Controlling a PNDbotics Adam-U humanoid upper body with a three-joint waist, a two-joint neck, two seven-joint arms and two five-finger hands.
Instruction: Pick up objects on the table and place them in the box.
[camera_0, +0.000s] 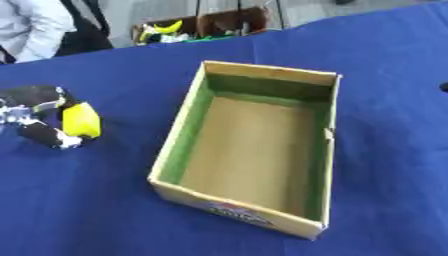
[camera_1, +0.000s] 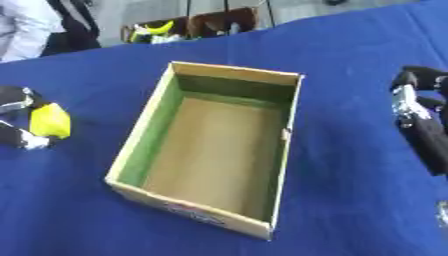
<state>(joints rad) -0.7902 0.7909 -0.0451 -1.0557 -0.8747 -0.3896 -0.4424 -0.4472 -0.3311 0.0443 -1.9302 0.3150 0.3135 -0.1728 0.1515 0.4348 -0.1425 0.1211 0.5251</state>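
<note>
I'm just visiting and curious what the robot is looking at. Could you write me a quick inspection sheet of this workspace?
Surface: table under a blue cloth.
Job's things: open cardboard box, green inner walls, nothing seen inside; yellow object left of the box, in the left hand.
Clutter: nothing seen on the cloth.
Hands: left hand at the left edge, fingers curled round the yellow object; right hand at the right edge, holding nothing, fingers unclear.
Cables: nothing seen.
Surroundings: a crate with yellow and other items beyond the table's far edge.
</note>
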